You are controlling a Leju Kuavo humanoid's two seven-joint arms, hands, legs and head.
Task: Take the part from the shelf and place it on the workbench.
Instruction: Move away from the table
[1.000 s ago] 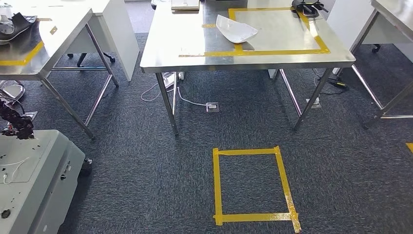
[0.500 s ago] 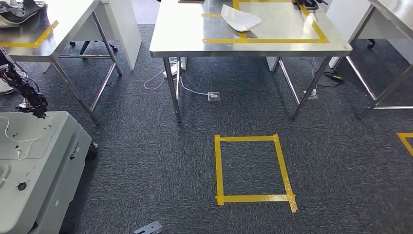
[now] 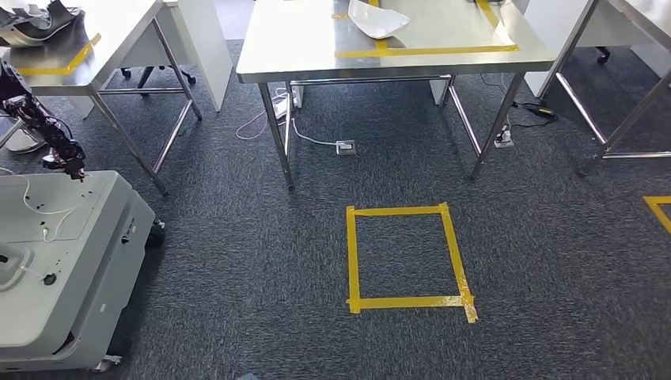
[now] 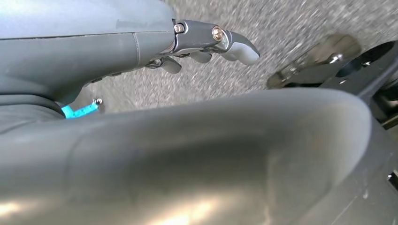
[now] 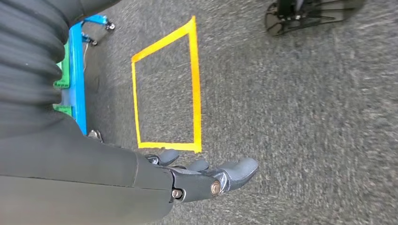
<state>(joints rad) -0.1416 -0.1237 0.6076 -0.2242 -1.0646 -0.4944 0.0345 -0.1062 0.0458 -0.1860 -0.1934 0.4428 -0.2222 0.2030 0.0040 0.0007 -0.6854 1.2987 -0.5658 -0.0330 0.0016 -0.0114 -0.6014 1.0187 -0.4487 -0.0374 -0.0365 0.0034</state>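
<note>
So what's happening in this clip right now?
Nothing is being handled yet. Both arms hang at the robot's sides over grey carpet: the left hand holds nothing, fingers loosely extended, and the right hand is likewise empty. Ahead stands a steel workbench marked with yellow tape, with a white part lying on it. On the floor before it is a yellow tape square; a grey cart stands to the left.
</note>
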